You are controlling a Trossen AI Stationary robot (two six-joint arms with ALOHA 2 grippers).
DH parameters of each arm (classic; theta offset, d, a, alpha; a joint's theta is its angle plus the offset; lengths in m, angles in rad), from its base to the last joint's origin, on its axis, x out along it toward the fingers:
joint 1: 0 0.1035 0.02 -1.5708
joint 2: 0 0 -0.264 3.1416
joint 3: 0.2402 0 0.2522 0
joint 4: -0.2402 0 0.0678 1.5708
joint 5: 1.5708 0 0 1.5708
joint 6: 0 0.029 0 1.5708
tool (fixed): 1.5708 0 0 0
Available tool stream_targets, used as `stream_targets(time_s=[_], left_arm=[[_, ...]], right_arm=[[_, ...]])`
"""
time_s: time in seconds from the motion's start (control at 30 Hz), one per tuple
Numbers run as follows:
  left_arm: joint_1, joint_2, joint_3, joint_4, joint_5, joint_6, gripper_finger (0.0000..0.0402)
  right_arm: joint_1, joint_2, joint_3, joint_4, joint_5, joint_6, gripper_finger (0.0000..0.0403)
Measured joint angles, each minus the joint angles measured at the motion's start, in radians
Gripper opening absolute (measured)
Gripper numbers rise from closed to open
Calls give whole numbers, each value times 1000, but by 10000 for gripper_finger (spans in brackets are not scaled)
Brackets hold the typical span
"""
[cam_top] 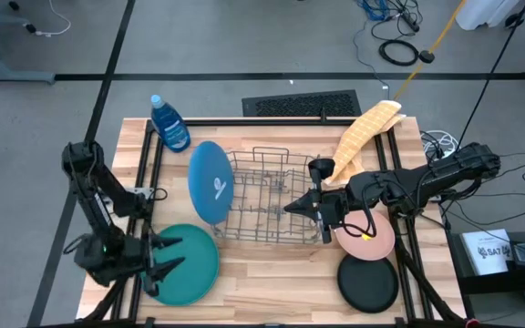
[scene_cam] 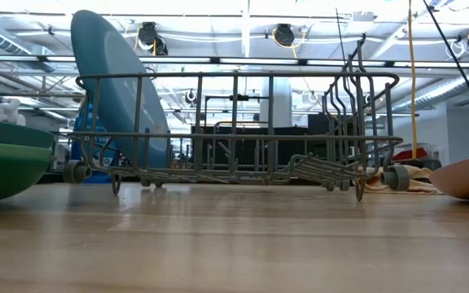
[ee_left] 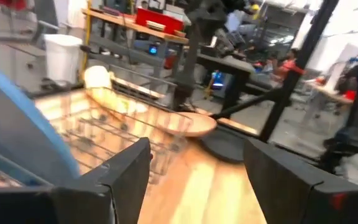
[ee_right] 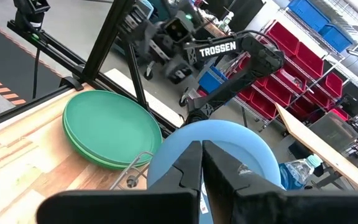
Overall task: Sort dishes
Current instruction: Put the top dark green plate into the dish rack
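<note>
A large blue plate [cam_top: 211,182] stands on edge in the left end of the wire rack [cam_top: 272,196]; it also shows in the low view [scene_cam: 116,89] and the right wrist view [ee_right: 229,146]. A teal and a green plate [cam_top: 190,264] lie stacked at the near left, and the stack shows in the right wrist view [ee_right: 107,127]. A pink plate [cam_top: 372,237] and a black plate [cam_top: 368,284] lie flat at the near right. My left gripper [cam_top: 166,257] is open and empty above the stack's left edge. My right gripper [cam_top: 292,208] is shut and empty above the rack's right part.
A blue soap bottle [cam_top: 169,123] stands at the far left. A yellow cloth [cam_top: 365,135] lies at the far right, behind the rack. Bare wood shows along the near edge between the stack and the black plate.
</note>
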Motion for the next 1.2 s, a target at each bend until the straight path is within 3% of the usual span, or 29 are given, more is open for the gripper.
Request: stream_targets(time_s=[0.07,0.17,0.3,0.4,0.47,0.53,0.6,0.67,0.77,0.97,1.2], left_arm=[[9,18,32,-112,69,-143,253],[72,40,113,-211,267,-244,253],[179,82,284,-311,544,-143,253],[242,110,427,-596,567,-157,253],[275,120,514,-927,567,-340,253],[299,134,592,-1275,575,-616,253],[319,158,650,-1557,647,-888,253],[338,191,689,-1726,760,-1068,253],[371,248,730,-1827,921,-1191,253],[429,360,733,-1861,1208,-1307,253],[440,393,733,-1933,1246,-1475,253]], right_arm=[[0,0,0,3,0,0,9],[0,0,0,6,0,0,9],[0,0,0,10,0,0,9],[0,0,0,15,0,0,9],[0,0,0,15,0,0,9],[0,0,0,15,-1,3,9],[1,0,0,14,-2,3,9],[5,0,0,8,-2,3,9],[12,0,0,7,-1,-1,9],[13,0,0,7,-1,-13,9],[27,0,0,9,-3,-25,9]])
